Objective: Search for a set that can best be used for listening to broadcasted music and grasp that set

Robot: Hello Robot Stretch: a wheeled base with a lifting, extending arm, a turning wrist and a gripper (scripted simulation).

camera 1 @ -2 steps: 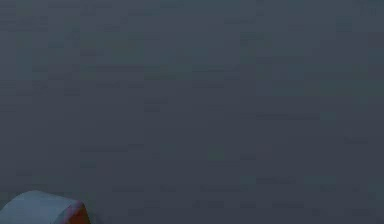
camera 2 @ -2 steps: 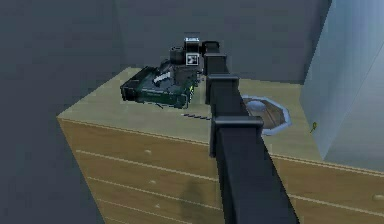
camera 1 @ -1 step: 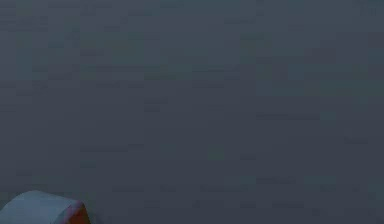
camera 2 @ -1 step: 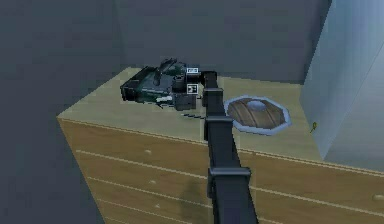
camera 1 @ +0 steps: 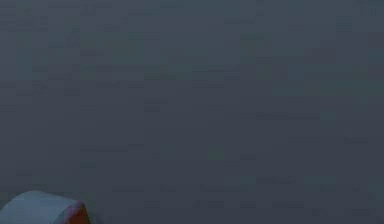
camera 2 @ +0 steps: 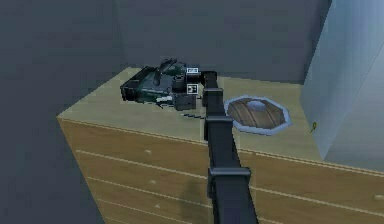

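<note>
Reaching arm [camera 2: 223, 150] at dark set [camera 2: 142, 86] on dresser [camera 2: 110, 128]

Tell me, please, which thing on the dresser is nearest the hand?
The dark boxy device at the dresser's left end; the round brown dish lies apart, right of the arm.

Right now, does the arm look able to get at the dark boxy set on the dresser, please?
Probably yes: the arm reaches across the dresser top, its gripper is at the dark set, and the octagonal dish lies aside.
</note>
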